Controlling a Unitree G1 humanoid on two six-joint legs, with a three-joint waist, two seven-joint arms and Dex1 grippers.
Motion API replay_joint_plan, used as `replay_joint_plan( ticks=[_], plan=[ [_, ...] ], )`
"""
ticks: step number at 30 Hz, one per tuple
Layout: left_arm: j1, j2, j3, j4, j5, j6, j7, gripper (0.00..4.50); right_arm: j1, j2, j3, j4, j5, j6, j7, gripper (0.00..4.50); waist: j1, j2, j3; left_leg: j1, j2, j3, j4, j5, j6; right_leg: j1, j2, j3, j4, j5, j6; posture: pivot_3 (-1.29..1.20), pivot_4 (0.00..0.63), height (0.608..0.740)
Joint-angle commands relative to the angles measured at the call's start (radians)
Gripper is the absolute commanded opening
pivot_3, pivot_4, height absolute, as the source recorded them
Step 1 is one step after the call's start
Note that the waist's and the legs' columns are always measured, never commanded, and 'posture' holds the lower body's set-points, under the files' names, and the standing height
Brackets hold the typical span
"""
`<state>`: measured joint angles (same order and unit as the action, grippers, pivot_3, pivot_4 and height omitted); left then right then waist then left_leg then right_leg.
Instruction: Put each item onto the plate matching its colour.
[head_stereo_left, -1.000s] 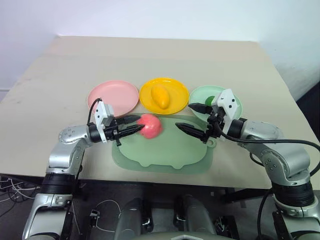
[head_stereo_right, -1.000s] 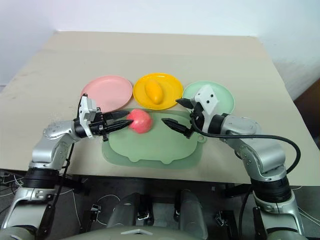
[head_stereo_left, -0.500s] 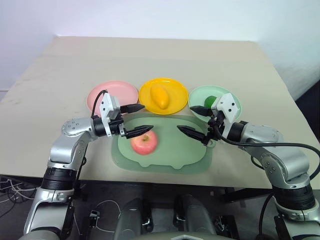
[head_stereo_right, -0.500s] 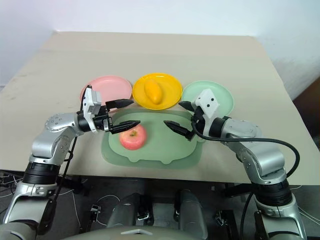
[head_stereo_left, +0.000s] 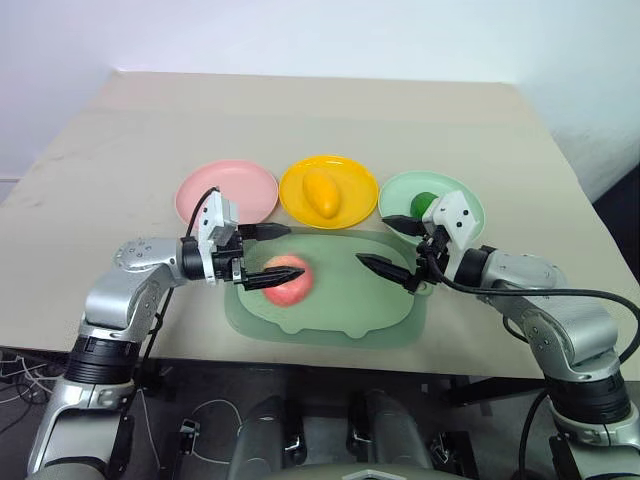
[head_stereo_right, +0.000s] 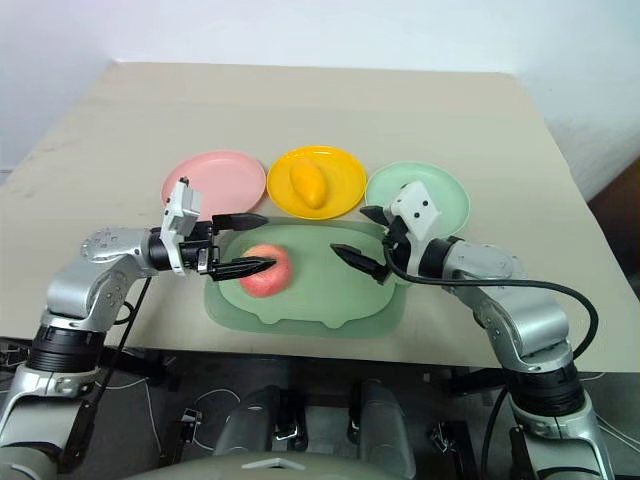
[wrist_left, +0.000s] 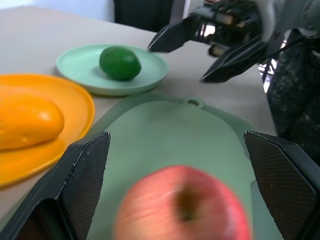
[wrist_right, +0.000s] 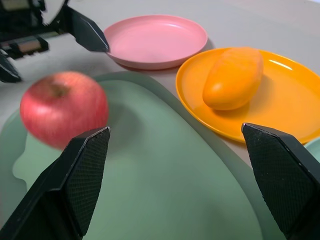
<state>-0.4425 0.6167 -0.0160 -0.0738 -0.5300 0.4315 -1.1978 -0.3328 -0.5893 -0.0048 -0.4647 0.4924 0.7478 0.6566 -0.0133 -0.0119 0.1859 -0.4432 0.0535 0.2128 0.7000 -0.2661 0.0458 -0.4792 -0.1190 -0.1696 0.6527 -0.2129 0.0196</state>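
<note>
The pinkish-red apple (head_stereo_left: 291, 293) lies loose on the pale green tray (head_stereo_left: 352, 303), blurred in both wrist views. My left gripper (head_stereo_left: 287, 252) hangs open just over it, the lower finger crossing in front of the fruit and nothing held. Behind the tray stand the bare pink plate (head_stereo_left: 227, 190), the yellow plate (head_stereo_left: 352, 183) holding the mango (head_stereo_left: 320, 193), and the mint green plate (head_stereo_left: 456, 200) holding the lime (head_stereo_left: 424, 203). My right gripper (head_stereo_left: 374, 240) is open and empty over the tray's right end, in front of the green plate.
The three plates sit in a row mid-table, close behind the tray, which lies near the table's front edge. The tan tabletop (head_stereo_left: 320, 110) stretches far beyond the plates and out to both sides.
My left gripper has opened and let go of the apple, which dropped from beside the tray's rear edge onto the tray. The right arm has stayed put.
</note>
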Motion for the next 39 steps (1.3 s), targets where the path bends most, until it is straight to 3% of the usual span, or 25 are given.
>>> replay_joint_plan(
  ticks=[1, 8, 22, 28, 39],
  plan=[
    [0.004, 0.009, -0.011, -0.015, 0.010, -0.011, -0.011, 4.49, -0.008, -0.008, -0.001, -0.009, -0.010, -0.024, 0.002, 4.50, 0.000, 0.000, 0.000, 0.000, 0.000, 0.000, 0.000, 0.000, 0.000, 0.000, 0.000, 0.000, 0.000, 0.000, 0.000, 0.00, 0.150, 0.696],
    [0.045, 0.038, -0.028, 0.038, 0.068, -0.086, -0.058, 4.49, 0.000, -0.024, -0.017, -0.034, 0.015, -0.007, 0.027, 4.50, 0.000, 0.000, 0.000, 0.000, 0.000, 0.000, 0.000, 0.000, 0.000, 0.000, 0.000, 0.000, -0.001, -0.001, -0.001, 0.00, 0.150, 0.696],
    [0.045, 0.007, -0.077, 0.028, 0.101, -0.085, -0.048, 4.49, 0.008, -0.026, -0.009, -0.028, -0.005, -0.017, 0.010, 4.50, 0.001, 0.000, 0.000, 0.000, 0.000, 0.000, -0.001, 0.000, 0.000, 0.000, 0.000, 0.000, -0.003, -0.002, -0.003, 0.00, 0.150, 0.696],
    [0.060, 0.046, -0.075, -0.006, 0.083, -0.039, -0.077, 3.53, 0.004, -0.028, -0.008, -0.031, -0.010, -0.012, 0.004, 4.50, 0.000, 0.000, 0.000, 0.000, 0.000, 0.000, -0.001, 0.000, 0.000, 0.000, 0.000, 0.000, -0.003, -0.002, -0.003, 0.00, 0.150, 0.696],
    [0.027, 0.029, 0.026, 0.023, 0.035, -0.032, -0.007, 3.25, -0.007, -0.023, 0.006, -0.020, -0.018, -0.013, 0.008, 4.50, 0.000, 0.000, 0.000, 0.000, 0.000, 0.000, -0.001, 0.000, 0.000, 0.000, 0.000, 0.000, -0.003, -0.002, -0.003, 0.00, 0.150, 0.696]
  ],
)
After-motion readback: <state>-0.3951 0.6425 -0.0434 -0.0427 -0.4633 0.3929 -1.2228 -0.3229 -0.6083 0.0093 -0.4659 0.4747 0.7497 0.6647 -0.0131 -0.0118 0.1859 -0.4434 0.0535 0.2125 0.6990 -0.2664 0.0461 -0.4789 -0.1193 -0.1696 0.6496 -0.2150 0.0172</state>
